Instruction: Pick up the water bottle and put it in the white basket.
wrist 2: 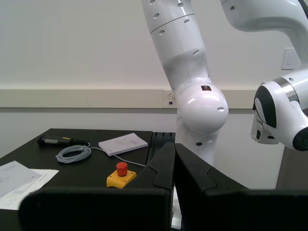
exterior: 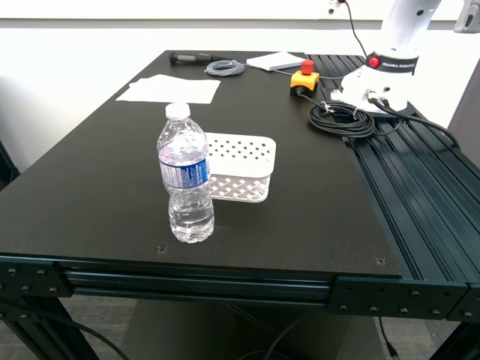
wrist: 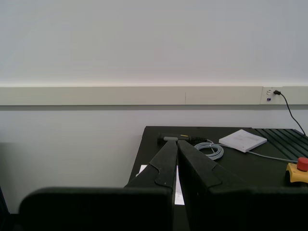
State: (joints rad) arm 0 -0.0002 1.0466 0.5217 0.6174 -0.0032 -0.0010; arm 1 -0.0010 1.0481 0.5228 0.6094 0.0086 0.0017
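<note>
The water bottle (exterior: pixel 185 176) stands upright near the table's (exterior: pixel 90 180) front edge, touching the white basket (exterior: pixel 238 166) at its 2 o'clock; bare tabletop spreads toward 9 o'clock; my first gripper (wrist: pixel 176 144) and my second gripper (wrist 2: pixel 173 146) have fingers pressed together, holding nothing, away from the bottle.

black table (exterior: pixel 97 187) carries water bottle (exterior: pixel 185 176), white basket (exterior: pixel 238 166), papers (exterior: pixel 169 88), cables (exterior: pixel 341 118)

A black table (exterior: pixel 97 187) on a dark extruded-aluminium frame (exterior: pixel 202 285) stood against a plain white wall (wrist: pixel 144 38). A cream trunking strip (wrist: pixel 120 95) (with one socket (wrist: pixel 270 94)) crossed the wall. Grey floor (exterior: pixel 150 322) lay below.
</note>
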